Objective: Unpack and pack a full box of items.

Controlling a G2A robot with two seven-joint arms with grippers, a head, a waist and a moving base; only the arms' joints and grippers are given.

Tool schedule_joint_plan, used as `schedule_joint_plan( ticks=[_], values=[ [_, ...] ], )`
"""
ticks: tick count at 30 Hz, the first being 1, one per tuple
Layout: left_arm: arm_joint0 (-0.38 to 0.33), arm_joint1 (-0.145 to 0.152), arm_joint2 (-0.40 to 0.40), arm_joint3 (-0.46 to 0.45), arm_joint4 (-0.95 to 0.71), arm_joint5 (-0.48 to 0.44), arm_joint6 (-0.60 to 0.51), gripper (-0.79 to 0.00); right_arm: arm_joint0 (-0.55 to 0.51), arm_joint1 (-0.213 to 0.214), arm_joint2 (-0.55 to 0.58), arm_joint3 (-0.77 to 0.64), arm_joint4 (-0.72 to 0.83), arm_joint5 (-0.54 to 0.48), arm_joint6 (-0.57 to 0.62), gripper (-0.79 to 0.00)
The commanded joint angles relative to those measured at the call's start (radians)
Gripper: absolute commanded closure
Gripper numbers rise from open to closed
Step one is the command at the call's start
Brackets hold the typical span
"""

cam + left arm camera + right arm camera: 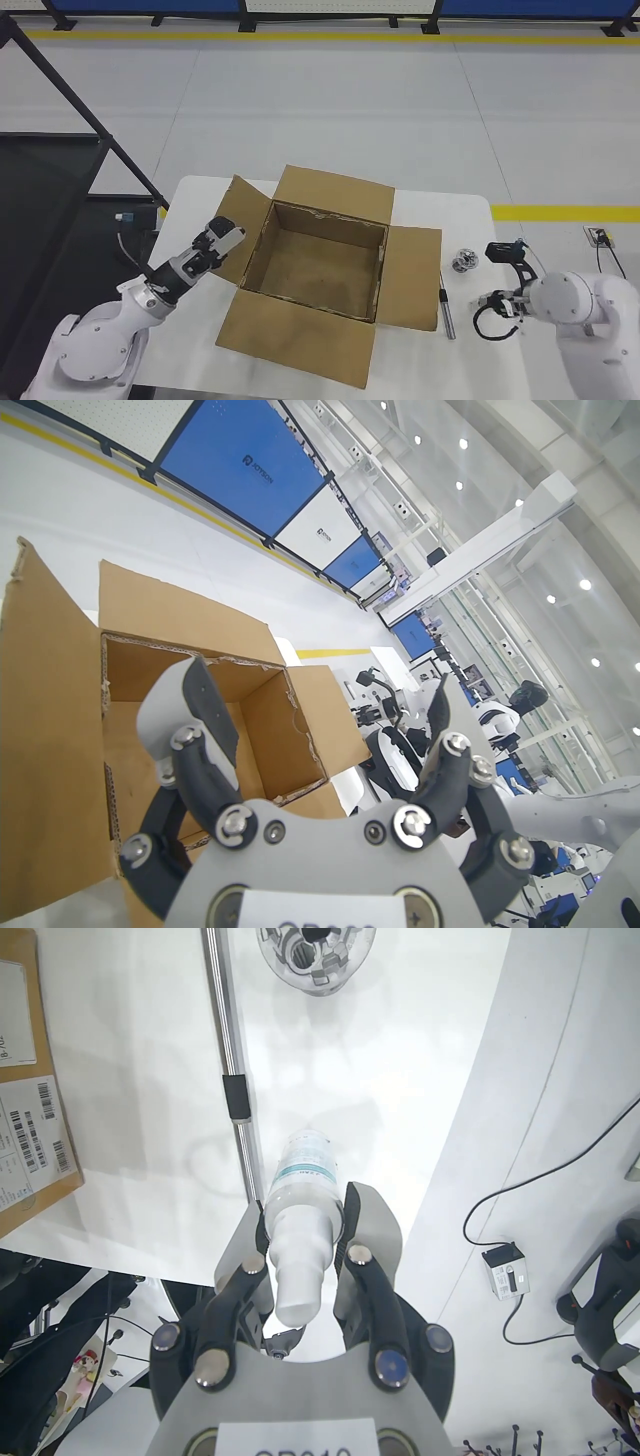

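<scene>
Plastic spray bottle (305, 1163) looks light but slick, so its shoulder seems the spot to grab. The right gripper (304, 1215) is clamped there, over the table (150, 1078) beside the box (310, 265). Left gripper (320, 680) is spread wide, holding nothing.

Barcoded labels (30, 1138) sit on the box flap (44, 1028), at nine o'clock from the bottle (305, 1175). The bottle's own label is too small to read. Logos mark the wall panels (257, 465).

Box (315, 265) was brown cardboard, its labels (30, 1138) white with black barcodes. Beside the box, on a white table (465, 215), lay a silver, black-banded rod (235, 1095). Bottle (302, 1188) was clear, white-capped, teal-striped.
</scene>
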Motion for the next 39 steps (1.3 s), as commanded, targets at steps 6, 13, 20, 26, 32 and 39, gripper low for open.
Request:
schedule_joint_plan(
  ticks=[6, 13, 20, 26, 32, 39],
  values=[
    [0.012, 0.002, -0.014, -0.005, 0.002, 0.004, 0.015, -0.785, 0.072, 0.007, -0.057, 0.091, 0.011, 0.006, 0.0, 0.0],
    [0.021, 0.003, -0.025, -0.012, 0.001, 0.005, 0.027, -0.785, 0.107, 0.01, -0.082, 0.137, 0.04, 0.003, 0.0, -0.142],
    [0.026, 0.004, -0.032, -0.016, 0.001, 0.005, 0.031, -0.785, 0.12, 0.01, -0.101, 0.157, 0.065, -0.005, -0.005, -0.268],
    [0.03, 0.006, -0.037, -0.019, 0.001, 0.003, 0.033, -0.785, 0.119, 0.012, -0.111, 0.167, 0.08, -0.006, -0.024, -0.339],
    [0.035, 0.007, -0.04, -0.023, 0.002, 0.0, 0.033, -0.785, 0.1, 0.016, -0.102, 0.149, 0.096, -0.005, -0.049, -0.48],
    [0.046, 0.008, -0.046, -0.032, 0.003, -0.002, 0.034, -0.785, 0.024, 0.032, 0.011, -0.044, 0.126, 0.037, -0.114, -0.646]
  ],
)
